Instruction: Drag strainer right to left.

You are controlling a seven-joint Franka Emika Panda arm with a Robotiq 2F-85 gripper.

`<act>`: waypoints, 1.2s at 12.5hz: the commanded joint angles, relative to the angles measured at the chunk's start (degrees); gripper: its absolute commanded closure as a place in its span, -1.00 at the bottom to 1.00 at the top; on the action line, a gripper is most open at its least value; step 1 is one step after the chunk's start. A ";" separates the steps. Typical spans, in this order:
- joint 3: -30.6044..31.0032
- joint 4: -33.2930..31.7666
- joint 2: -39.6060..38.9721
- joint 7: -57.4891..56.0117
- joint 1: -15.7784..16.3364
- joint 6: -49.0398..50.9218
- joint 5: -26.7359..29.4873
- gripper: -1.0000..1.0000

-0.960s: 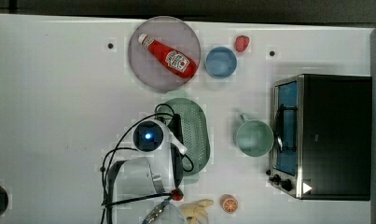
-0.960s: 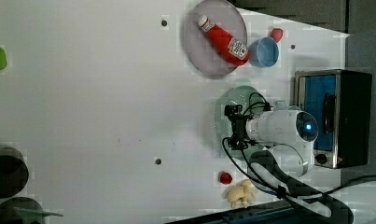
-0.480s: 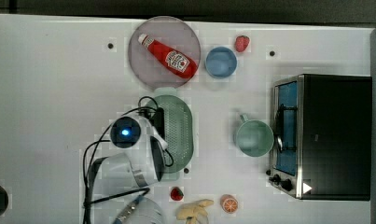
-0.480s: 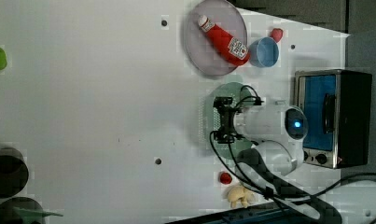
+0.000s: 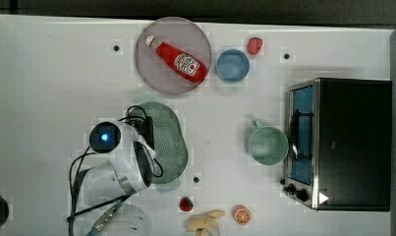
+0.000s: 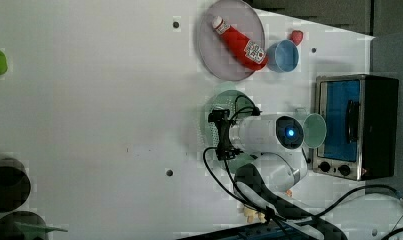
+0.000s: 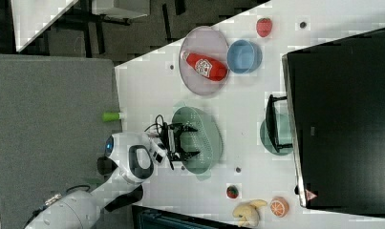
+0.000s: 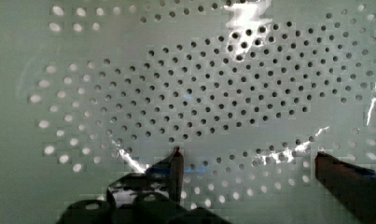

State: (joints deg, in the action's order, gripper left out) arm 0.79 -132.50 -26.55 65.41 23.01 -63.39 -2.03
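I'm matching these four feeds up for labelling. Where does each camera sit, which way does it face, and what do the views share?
Top view: overhead, looking straight down at the table; the arm reaches over the strainer.
Left view: high, looking down; the oven lies at the left view's right.
Right view: high and oblique, beside the dark oven top; the gripper sits in the strainer.
Wrist view: on the wrist, facing the strainer's perforated floor, fingers apart.
Shared: ketchup bottle, blue bowl.
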 commanded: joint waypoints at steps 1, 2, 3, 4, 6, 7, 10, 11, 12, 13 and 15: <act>-0.19 3.55 0.08 3.89 3.44 1.50 -0.22 -1.00; -0.15 4.27 -0.24 3.91 3.96 2.26 -0.19 -1.00; -0.07 5.17 -0.60 4.01 4.53 2.80 -0.02 -1.00; 0.04 6.11 -1.07 4.96 5.08 3.18 1.07 -1.00; 0.69 8.34 -2.23 6.12 6.15 3.82 3.23 -1.00; 1.04 9.51 -2.93 6.19 6.67 4.21 4.02 -1.00; 1.59 12.96 -4.74 7.55 8.38 5.16 6.52 -1.00; 1.82 13.86 -5.25 8.39 8.92 5.43 7.39 -1.00; 1.97 14.83 -5.72 8.60 9.56 5.43 7.68 -1.00; 2.00 15.66 -6.19 8.92 10.21 5.80 7.76 -1.00; 2.04 17.28 -7.14 9.18 11.32 6.06 7.94 -1.00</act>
State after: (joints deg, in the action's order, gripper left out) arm 1.66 -115.49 -34.16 71.34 32.90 -57.80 5.24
